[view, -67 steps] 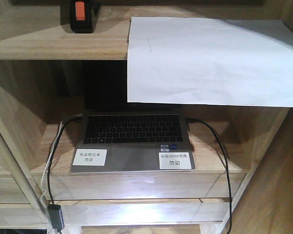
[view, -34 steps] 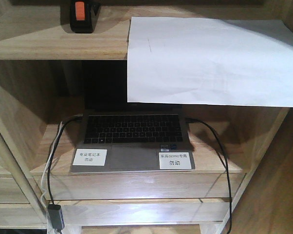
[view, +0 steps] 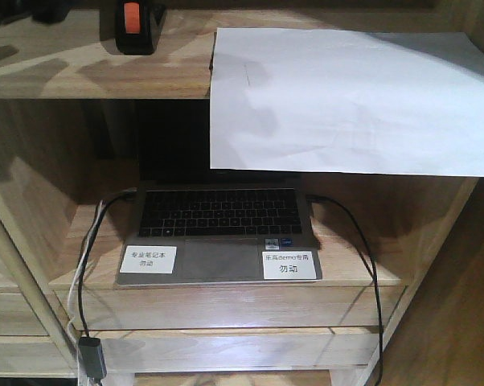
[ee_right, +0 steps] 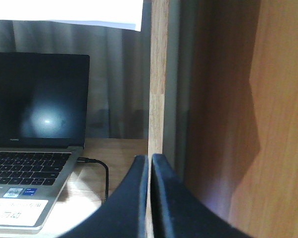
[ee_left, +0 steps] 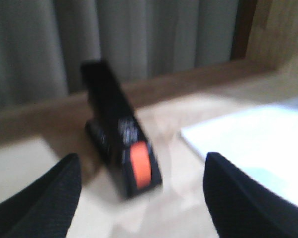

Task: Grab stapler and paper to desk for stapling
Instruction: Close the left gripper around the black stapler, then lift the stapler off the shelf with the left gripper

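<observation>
Light wood made up the shelving unit (view: 81,72). On its top shelf the stapler (view: 137,26) was set toward the left, orange-red patch upward. The paper (view: 346,104) was laid to its right, apart from it, with its front part hung over the shelf edge so that the screen of the open laptop (view: 218,229) on the shelf below was partly covered. Two white labels (view: 149,259) were stuck on the laptop's palm rest.

In the blurred left wrist view, the left gripper (ee_left: 141,161) was seen spread wide with nothing held. The stapler was framed between its two fingers (ee_left: 40,198) and touched by neither, and a corner of the paper was seen to the right.

The right gripper (ee_right: 149,163) was seen with its fingers pressed together and nothing gripped, low before the wooden upright (ee_right: 159,74), to the right of the laptop and its cable (ee_right: 97,166).
</observation>
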Controlling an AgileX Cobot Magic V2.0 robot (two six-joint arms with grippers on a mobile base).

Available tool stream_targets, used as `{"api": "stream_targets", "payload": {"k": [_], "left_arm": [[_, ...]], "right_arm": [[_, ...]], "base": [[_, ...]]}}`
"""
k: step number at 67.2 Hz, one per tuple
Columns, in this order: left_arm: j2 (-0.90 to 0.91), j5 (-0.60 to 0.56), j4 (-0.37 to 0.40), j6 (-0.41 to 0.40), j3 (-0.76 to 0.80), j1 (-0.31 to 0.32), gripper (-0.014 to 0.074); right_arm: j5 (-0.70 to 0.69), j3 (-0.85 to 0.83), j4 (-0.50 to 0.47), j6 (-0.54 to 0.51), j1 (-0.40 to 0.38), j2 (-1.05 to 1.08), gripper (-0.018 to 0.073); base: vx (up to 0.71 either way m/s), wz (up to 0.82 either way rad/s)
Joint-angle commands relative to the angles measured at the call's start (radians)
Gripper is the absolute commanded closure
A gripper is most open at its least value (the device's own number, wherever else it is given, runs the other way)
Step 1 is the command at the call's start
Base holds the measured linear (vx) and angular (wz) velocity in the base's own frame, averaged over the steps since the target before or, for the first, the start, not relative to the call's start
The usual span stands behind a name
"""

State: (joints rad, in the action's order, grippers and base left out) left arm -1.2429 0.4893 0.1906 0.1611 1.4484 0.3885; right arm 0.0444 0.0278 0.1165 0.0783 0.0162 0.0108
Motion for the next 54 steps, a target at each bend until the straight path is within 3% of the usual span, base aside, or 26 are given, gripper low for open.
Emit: {"api": "stream_targets", "payload": {"k": [1, 13, 25, 42, 54], "left_arm": [[-0.042, -0.057, 0.008, -0.003, 0.121, 0.011, 0.0099], [-0.162, 0.034, -0.012, -0.027, 0.329, 0.011, 0.0099], [-0.284, 0.186, -0.158, -0.161, 0.533, 0.020, 0.0099], [-0.416, 0.330, -0.354, -0.288, 0.723, 0.069, 0.0099], [-0.490, 0.414, -0.438, -0.396, 0.800, 0.077, 0.0099]], "right_arm": [[-0.072, 0.003, 0.002, 0.001, -0.003, 0.015, 0.0568], [-0.072, 0.003, 0.002, 0.001, -0.003, 0.015, 0.0568], [-0.072, 0.003, 0.002, 0.001, -0.003, 0.015, 0.0568], [-0.072, 0.003, 0.002, 0.001, -0.003, 0.015, 0.0568], [-0.072, 0.003, 0.002, 0.001, -0.003, 0.015, 0.0568]], "base": [[0.00, 0.00], [0.00, 0.00], [0.00, 0.00], [0.00, 0.00], [0.00, 0.00]]}}
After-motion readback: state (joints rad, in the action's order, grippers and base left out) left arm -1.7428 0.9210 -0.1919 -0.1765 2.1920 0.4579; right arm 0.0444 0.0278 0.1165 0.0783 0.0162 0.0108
